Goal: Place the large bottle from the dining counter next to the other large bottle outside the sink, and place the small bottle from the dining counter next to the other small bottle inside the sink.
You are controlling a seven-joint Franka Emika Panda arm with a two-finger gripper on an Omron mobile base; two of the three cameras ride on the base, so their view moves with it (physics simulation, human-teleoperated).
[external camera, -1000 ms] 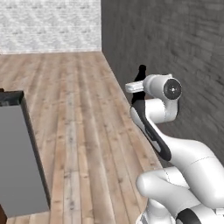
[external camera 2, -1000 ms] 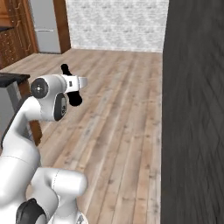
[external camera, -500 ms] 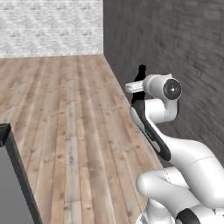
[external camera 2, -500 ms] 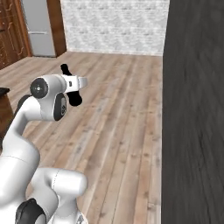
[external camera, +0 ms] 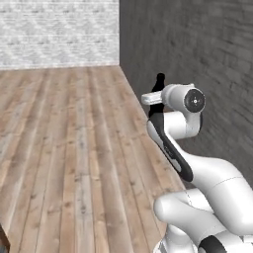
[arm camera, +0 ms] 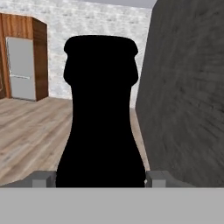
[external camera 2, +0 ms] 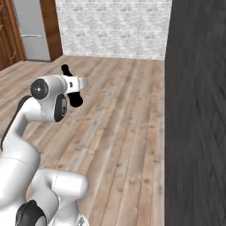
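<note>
Hand view: gripper (arm camera: 101,177) clamped on the large black bottle (arm camera: 100,118), neck rising between the fingers (arm camera: 43,178) (dark wall (arm camera: 188,87) right, wood floor (arm camera: 26,131) below, fridge (arm camera: 21,68) far left).

wood floor (external camera: 74,148), dark wall (external camera 2: 196,110), brick wall (external camera 2: 114,26), fridge (arm camera: 21,68).

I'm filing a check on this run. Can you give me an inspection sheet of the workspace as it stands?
Surface: wooden plank floor.
Job's things: black bottle, held clear of the floor.
Clutter: nothing seen.
Grippers: pincer shut on the bottle, one finger on each side.
Cables: nothing seen.
Surroundings: dark wall close on the arm's right; white brick wall ahead; grey fridge set in wooden cabinets far left.
</note>
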